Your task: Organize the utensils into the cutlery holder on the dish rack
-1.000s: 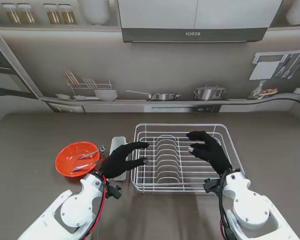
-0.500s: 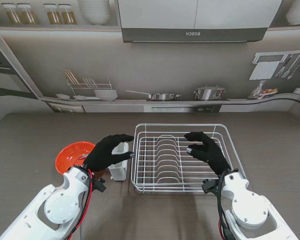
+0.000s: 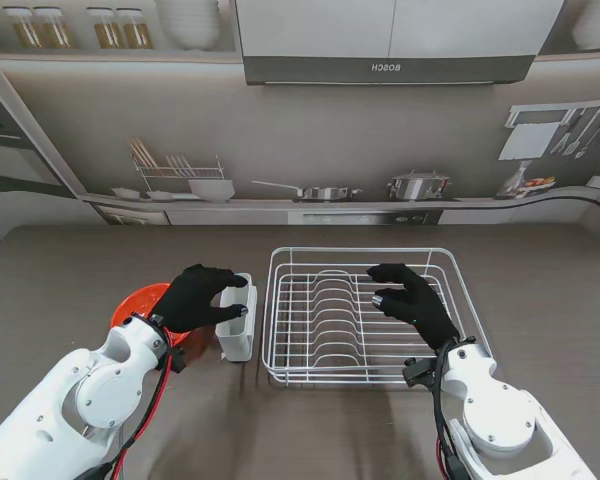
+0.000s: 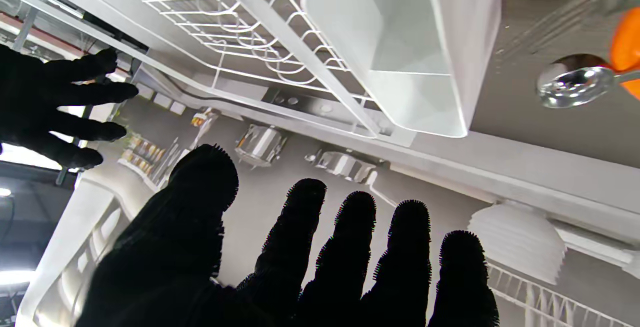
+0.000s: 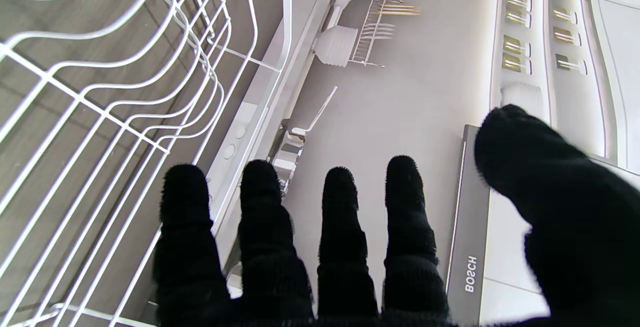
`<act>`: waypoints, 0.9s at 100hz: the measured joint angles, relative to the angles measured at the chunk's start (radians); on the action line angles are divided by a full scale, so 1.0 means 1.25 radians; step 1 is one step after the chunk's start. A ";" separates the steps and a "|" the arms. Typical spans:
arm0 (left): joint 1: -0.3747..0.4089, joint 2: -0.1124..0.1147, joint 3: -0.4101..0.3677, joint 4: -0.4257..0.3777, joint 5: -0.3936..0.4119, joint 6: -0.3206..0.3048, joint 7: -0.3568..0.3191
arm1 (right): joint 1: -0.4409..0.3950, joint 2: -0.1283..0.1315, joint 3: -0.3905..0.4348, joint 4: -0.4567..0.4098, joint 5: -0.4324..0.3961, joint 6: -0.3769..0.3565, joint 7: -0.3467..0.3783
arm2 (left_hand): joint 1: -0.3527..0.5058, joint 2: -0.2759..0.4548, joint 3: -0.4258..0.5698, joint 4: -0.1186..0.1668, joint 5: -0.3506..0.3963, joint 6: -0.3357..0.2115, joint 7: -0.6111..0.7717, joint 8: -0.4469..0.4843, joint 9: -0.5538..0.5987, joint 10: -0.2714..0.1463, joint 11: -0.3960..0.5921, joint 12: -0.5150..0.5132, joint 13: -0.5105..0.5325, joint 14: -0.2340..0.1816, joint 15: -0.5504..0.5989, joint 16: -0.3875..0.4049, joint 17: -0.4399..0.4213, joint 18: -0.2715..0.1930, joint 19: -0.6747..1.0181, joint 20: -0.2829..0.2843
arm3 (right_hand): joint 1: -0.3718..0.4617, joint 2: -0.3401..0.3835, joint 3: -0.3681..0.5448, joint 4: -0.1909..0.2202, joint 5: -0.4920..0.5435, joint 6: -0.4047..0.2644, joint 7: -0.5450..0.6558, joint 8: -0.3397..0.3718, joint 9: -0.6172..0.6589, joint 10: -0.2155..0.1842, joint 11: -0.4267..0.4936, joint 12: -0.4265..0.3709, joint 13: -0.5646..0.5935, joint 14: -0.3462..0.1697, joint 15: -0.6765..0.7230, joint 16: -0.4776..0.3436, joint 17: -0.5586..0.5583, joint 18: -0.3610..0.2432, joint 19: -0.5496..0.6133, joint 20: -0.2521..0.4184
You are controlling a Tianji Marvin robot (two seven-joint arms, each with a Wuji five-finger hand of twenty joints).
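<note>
The white cutlery holder [image 3: 237, 335] stands just left of the wire dish rack [image 3: 450, 264]; the left wrist view shows the holder [image 4: 400, 52] with nothing inside. My left hand [image 3: 204, 296] hovers open over the holder's far end and the orange bowl [image 3: 138, 306], fingers spread and holding nothing. It hides most of the bowl. A metal spoon [image 4: 575, 79] lies by the bowl's rim [image 4: 627, 42]. My right hand [image 3: 412, 301] is open above the rack's right half, its fingers [image 5: 340, 227] apart over the wires [image 5: 125, 92].
The dish rack [image 4: 225, 32] holds no dishes. A back ledge carries a pan [image 3: 320, 192], a pot [image 3: 417, 186] and a small rack with a bowl [image 3: 185, 175]. Brown table top surrounds the rack.
My left hand has swung left from the rack's left edge to over the holder and bowl, now covering the utensils there. The right hand has barely moved.
</note>
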 measured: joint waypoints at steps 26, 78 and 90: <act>-0.050 0.016 0.004 0.046 0.038 -0.001 -0.052 | 0.003 0.000 0.000 0.003 0.004 0.000 0.001 | -0.004 -0.054 0.144 0.000 0.001 0.015 0.001 0.003 -0.002 0.000 0.001 0.015 -0.008 0.000 0.009 0.008 -0.003 -0.004 0.000 0.001 | 0.000 0.000 0.000 0.000 0.000 0.000 0.000 0.000 0.001 0.000 0.000 0.000 0.010 0.000 0.011 0.000 0.000 0.000 0.000 0.000; -0.209 0.045 0.109 0.187 0.123 -0.036 -0.117 | 0.007 -0.001 -0.002 0.009 0.012 0.003 0.003 | -0.034 -0.091 0.202 -0.001 0.010 0.013 0.020 0.018 -0.076 -0.009 0.001 0.040 -0.084 -0.016 0.017 0.018 -0.043 -0.034 0.000 0.001 | 0.000 0.002 0.000 0.000 0.000 0.000 0.000 0.000 0.002 0.000 0.000 0.000 0.010 0.000 0.011 0.000 0.000 0.000 0.000 0.000; -0.245 0.047 0.142 0.226 0.134 -0.049 -0.111 | 0.008 -0.001 -0.002 0.010 0.015 0.003 0.003 | -0.044 -0.091 0.202 -0.001 0.030 0.005 0.036 0.030 -0.087 -0.009 0.007 0.043 -0.089 -0.015 0.018 0.019 -0.047 -0.037 0.000 0.001 | 0.000 0.010 0.000 0.000 0.000 0.001 0.000 0.000 0.010 0.000 0.000 0.000 0.010 0.000 0.011 0.000 0.000 0.000 0.000 0.000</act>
